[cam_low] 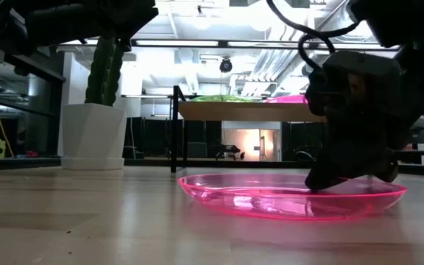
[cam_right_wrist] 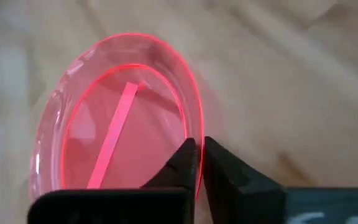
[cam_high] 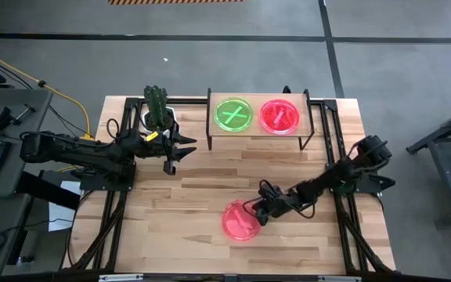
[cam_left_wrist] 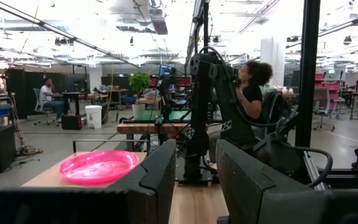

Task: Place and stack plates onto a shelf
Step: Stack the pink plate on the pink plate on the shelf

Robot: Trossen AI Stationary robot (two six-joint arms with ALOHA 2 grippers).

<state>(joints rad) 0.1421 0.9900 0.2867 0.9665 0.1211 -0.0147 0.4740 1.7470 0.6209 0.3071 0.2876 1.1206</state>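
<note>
A pink plate (cam_high: 239, 221) with one raised stripe lies on the table's near middle; it also shows in the low view as plate (cam_low: 285, 195). My right gripper (cam_high: 258, 209) is down at the plate's right rim, shut on it. The shelf (cam_high: 261, 135) stands at the far edge. On its board rest a green plate (cam_high: 233, 114) with a cross mark and a pink plate (cam_high: 279, 116). My left gripper (cam_high: 171, 159) is open and hovers left of the shelf, touching nothing. The other plates are in view. My right gripper (cam_right_wrist: 199, 163) pinches the pink plate's rim (cam_right_wrist: 191, 127) on its right side, one finger (cam_right_wrist: 182, 163) inside the rim and the other outside. The fingers slant down from the table's right. The plate's underside (cam_low: 271, 210) lies on the table.
A white pot with a cactus (cam_high: 160, 119) stands at the far left, next to the shelf and close to my left gripper. Bare tabletop (cam_high: 178, 227) spreads left of the pink plate. People sit in the room beyond the table.
</note>
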